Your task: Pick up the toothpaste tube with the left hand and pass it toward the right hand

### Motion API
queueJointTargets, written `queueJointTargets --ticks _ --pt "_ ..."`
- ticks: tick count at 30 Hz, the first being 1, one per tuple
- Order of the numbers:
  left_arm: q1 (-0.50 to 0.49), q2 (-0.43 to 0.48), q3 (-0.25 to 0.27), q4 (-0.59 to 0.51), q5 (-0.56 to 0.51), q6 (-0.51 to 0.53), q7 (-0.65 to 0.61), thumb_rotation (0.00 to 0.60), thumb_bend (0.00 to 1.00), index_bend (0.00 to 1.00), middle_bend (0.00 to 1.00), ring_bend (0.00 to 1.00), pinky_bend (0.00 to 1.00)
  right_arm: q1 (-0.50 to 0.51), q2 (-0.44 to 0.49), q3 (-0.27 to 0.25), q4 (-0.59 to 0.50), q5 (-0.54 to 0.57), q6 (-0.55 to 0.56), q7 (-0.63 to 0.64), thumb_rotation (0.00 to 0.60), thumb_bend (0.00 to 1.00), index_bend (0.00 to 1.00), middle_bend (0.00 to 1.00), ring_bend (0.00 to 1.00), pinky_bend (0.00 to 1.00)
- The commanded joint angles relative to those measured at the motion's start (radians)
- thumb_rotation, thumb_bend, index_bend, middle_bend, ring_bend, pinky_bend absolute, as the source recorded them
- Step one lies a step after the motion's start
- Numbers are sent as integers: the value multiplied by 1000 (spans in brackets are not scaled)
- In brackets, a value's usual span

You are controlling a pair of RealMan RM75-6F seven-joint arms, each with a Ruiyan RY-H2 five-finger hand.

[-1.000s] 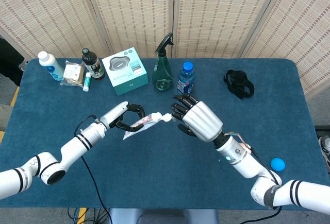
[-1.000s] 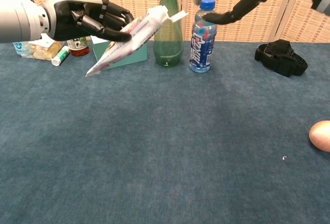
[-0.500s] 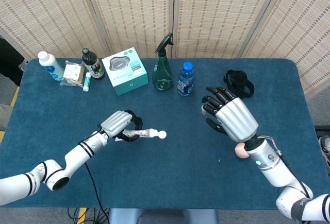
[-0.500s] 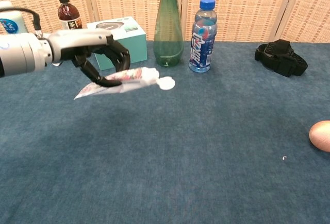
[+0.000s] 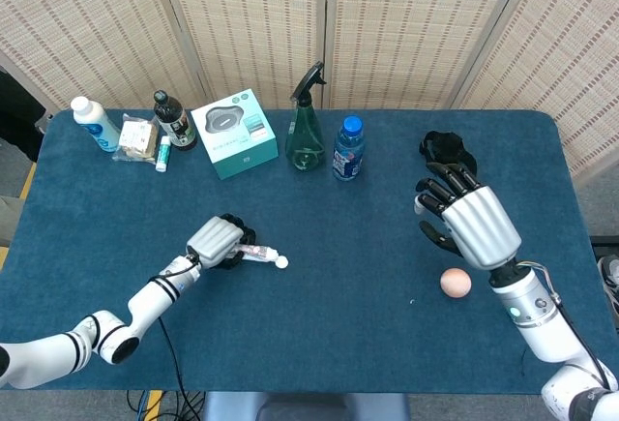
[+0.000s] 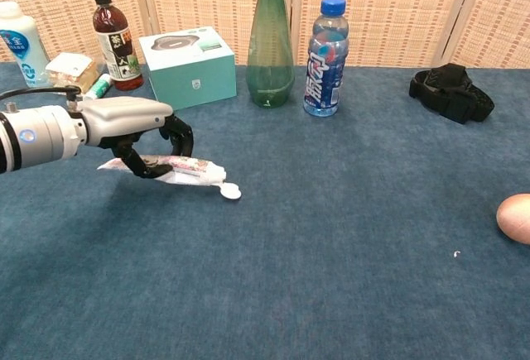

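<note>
1. Head view: the left hand [image 5: 219,240] has sunk toward the worktop [image 5: 319,344] since half a second ago and sits nearer the front-left part, fingers curled around the tube [image 5: 259,256], which it holds.
2. The tube now lies low and nearly level, cap end pointing toward the right edge; a second ago it was raised up close to the right hand.
3. The right hand [image 5: 469,223] has drawn off toward the right edge, well apart from the tube, fingers spread and holding nothing.
4. An egg [image 5: 455,283] lies just in front of the right hand, no longer half hidden by the wrist.
5. Chest view: the left hand [image 6: 132,124] grips the tube [image 6: 178,169] from above; the cap seems to touch the cloth, though I cannot be sure.
6. Only this view shows the tube's flat tail sticking out behind the fingers [image 6: 180,135].
7. The right hand shows here only as a dark sliver at the top right corner; the head view shows it whole.
8. The spray bottle [image 6: 272,37] and water bottle [image 6: 325,58] stand near the back edge.
</note>
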Motion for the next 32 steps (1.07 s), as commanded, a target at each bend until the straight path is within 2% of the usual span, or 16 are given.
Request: queueJointTargets --ticks 1,4,8,15,21,26,32 --pt "16 30 -10 -35 -35 6 38 600 450 255 291 148 187 -12 3 0 8 8 6 5 600 203 671 433 205 267" --pt "37 64 -16 -73 -58 32 71 600 449 213 268 132 180 -27 9 -1 14 19 12 10 600 202 671 433 205 267" --pt "99 128 -28 -163 -105 114 97 600 450 210 265 135 180 -60 28 -8 21 48 19 9 600 203 660 429 205 267" --pt "260 215 -35 -311 -155 366 163 600 446 217 263 137 179 -135 57 -28 20 123 39 -5 600 203 440 388 208 267" --pt "401 275 -26 -397 -200 551 214 600 346 218 263 137 180 -204 64 -49 24 186 64 -29 600 199 326 356 208 268" --pt "500 319 -8 -466 -215 658 237 600 342 221 263 138 180 -264 50 -66 23 212 108 -45 600 154 308 346 205 268" --pt "579 338 17 -523 -171 750 261 600 342 274 263 138 179 -326 31 -83 18 234 145 -37 600 140 308 346 203 269"
